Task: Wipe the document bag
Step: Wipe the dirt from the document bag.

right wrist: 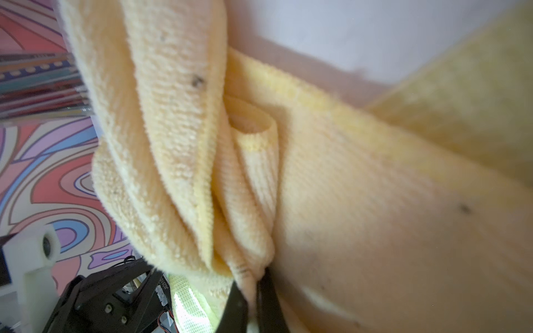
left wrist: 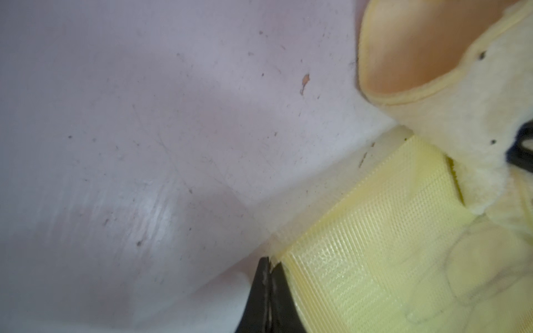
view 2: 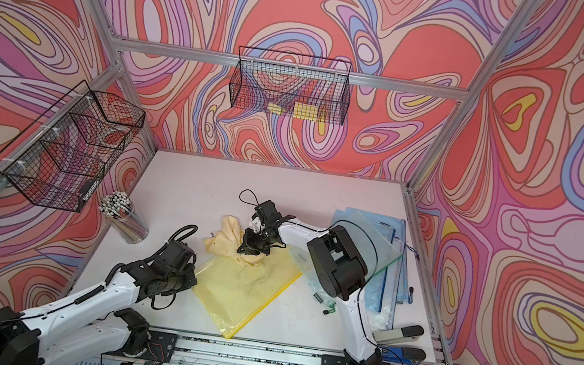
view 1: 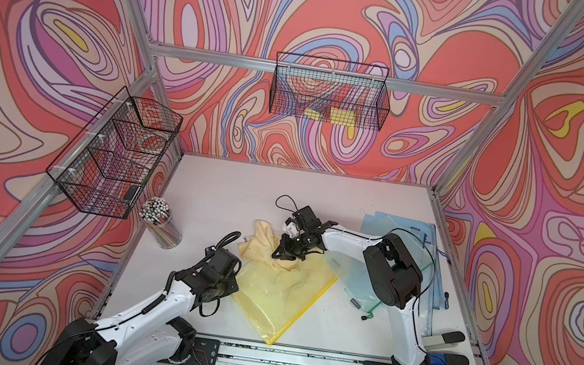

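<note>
The translucent yellow mesh document bag (view 1: 279, 299) lies flat on the white surface (view 1: 222, 189) between our 2 arms. It is turned diagonally, with its long axis running from near to far-right.

Our right pincer (view 1: 281, 254) is clamped on a bunch of the pale yellow terry cloth (view 1: 260, 239), which rests over the bag's far corner. From there nearly the whole bag stretches toward the near side, and faint dark scribbles (view 1: 292, 289) sit just near of the pincer. We judge the coming stroke should drag the cloth nearward along that axis.

Our left pincer (left wrist: 266, 284) is fully closed at the bag's left edge. The wrist view is too close to say whether it nips the film or merely presses beside it. The right arm is nearer the marks.
</note>
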Robot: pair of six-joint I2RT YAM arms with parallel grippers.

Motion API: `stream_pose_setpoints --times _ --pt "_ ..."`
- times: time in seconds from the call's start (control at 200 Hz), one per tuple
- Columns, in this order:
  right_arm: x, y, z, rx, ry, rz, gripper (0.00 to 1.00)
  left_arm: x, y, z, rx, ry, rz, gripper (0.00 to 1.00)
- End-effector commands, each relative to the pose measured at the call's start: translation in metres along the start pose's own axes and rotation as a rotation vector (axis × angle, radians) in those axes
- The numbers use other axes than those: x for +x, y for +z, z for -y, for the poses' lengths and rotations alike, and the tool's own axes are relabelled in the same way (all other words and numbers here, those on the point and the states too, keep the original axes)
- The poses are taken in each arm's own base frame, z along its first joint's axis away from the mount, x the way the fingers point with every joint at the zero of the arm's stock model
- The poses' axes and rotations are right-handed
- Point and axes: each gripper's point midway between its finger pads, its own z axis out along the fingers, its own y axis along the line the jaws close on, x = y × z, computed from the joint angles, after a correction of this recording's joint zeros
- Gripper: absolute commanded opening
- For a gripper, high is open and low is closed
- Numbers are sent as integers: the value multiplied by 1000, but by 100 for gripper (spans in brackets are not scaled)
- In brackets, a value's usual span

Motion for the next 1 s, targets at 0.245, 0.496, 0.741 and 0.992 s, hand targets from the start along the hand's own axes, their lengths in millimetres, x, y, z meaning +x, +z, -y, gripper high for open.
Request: stream_pose_setpoints --times 0.245,0.496,0.741,0.992 --pt "-57 -64 110 157 164 129 0 12 0 -25 -83 -11 -39 0" --pt "7 -9 -10 60 -49 18 0 9 7 -22 -90 -19 -49 0" --pt "60 31 -36 25 -60 -66 0 -5 6 -15 -119 3 -41 0" --pt "48 8 32 117 29 -53 0 -18 -1 -20 -148 0 -26 0"
